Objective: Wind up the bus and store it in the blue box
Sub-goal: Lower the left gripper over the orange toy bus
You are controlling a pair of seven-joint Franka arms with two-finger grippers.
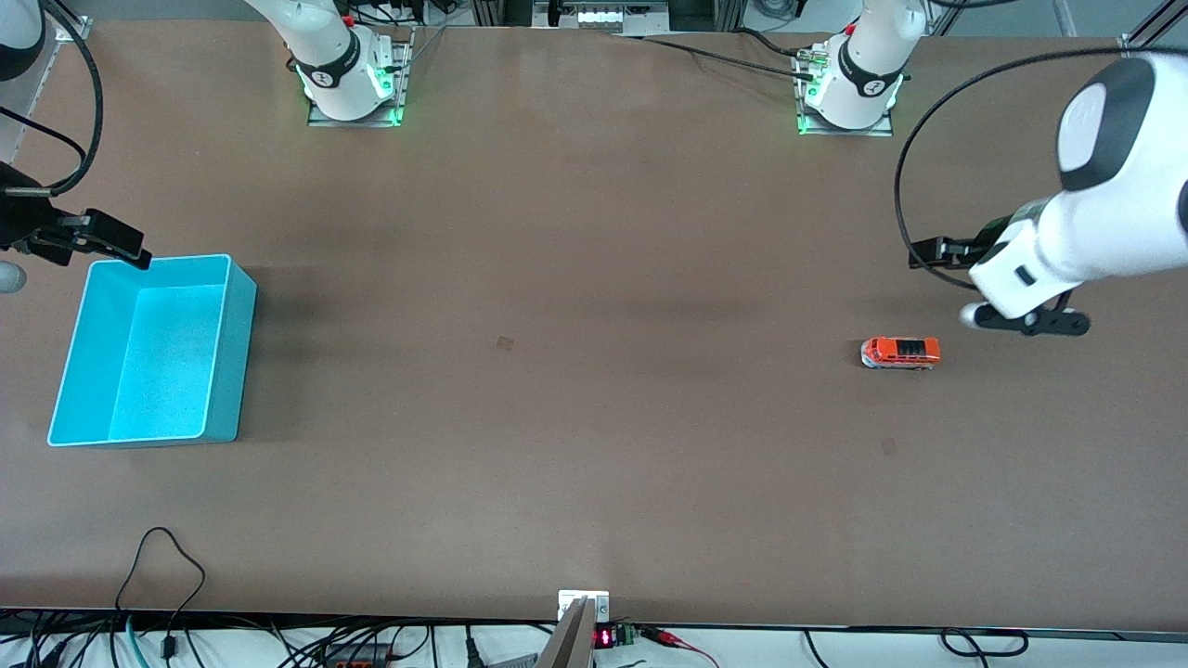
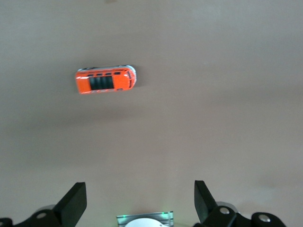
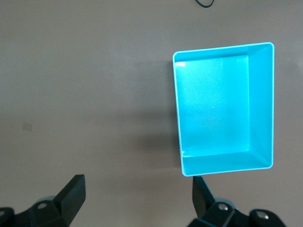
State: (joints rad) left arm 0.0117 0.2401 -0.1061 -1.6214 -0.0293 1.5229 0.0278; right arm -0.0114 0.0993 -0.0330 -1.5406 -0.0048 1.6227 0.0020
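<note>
The small orange bus (image 1: 900, 353) stands on its wheels on the brown table toward the left arm's end. It also shows in the left wrist view (image 2: 106, 80). My left gripper (image 1: 1026, 320) hangs open and empty in the air over the table beside the bus, apart from it (image 2: 139, 201). The blue box (image 1: 232, 362) stands empty toward the right arm's end and shows in the right wrist view (image 3: 261, 104). My right gripper (image 1: 116, 243) hangs open and empty above the box's corner farthest from the front camera (image 3: 137, 194).
The arms' bases (image 1: 353, 83) (image 1: 849, 93) stand along the table's edge farthest from the front camera. Cables (image 1: 167, 557) and a small display unit (image 1: 603, 635) lie at the nearest edge. Wide bare table lies between bus and box.
</note>
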